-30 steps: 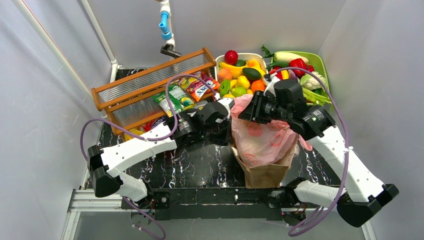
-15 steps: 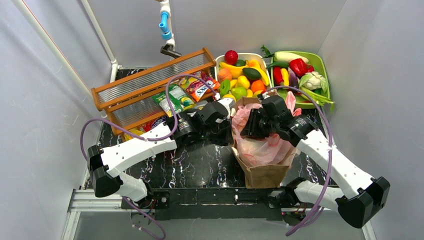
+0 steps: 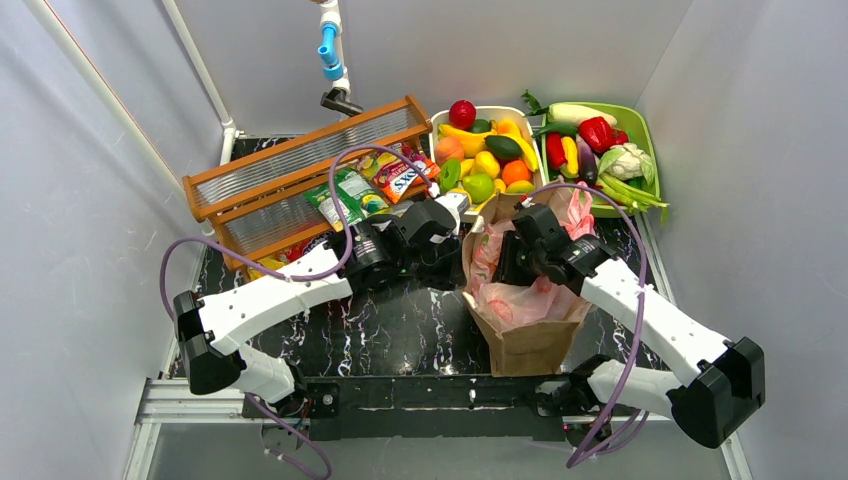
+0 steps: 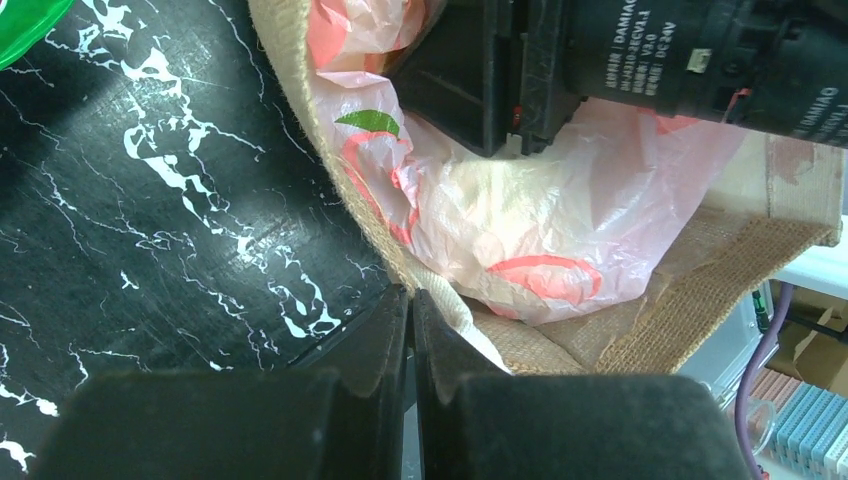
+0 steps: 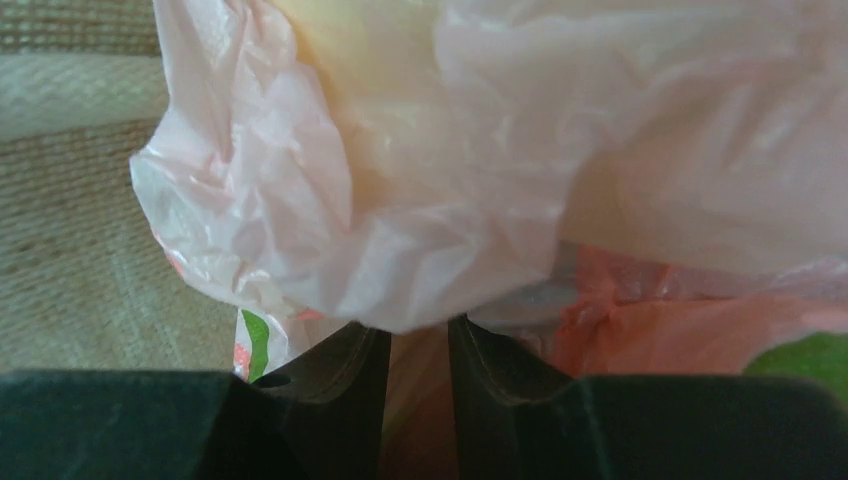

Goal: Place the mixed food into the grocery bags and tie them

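The brown bag (image 3: 530,345) stands upright on the black marbled table (image 3: 400,330), close in front of the two arm bases. Every place below is given from this bag.

Inside its open mouth sits the pink bag (image 3: 520,300), thin plastic printed with rounded red shapes and green leaves. It is crumpled, fills the mouth of the brown bag, and a fold of it rises above the brown bag's far rim.

Your left gripper (image 4: 410,300) is at the brown bag's left rim. Its fingers are pressed flat together with no gap. You cannot tell whether the rim is caught between them.

Your right gripper (image 5: 418,335) reaches down into the brown bag from the right side. Its fingers stand a narrow gap apart, with nothing between them, so it is not gripping the pink bag. What lies inside the pink bag cannot be made out through the plastic.

Beyond the brown bag and to its left, colourful snack packets (image 3: 390,180) lie against a slanted wooden rack (image 3: 300,165). Straight beyond the brown bag, a white basket (image 3: 437,125) holds toy fruit (image 3: 485,160) in red, yellow, orange and green. Beyond and to the right, a green tray (image 3: 645,130) holds toy vegetables (image 3: 600,135).
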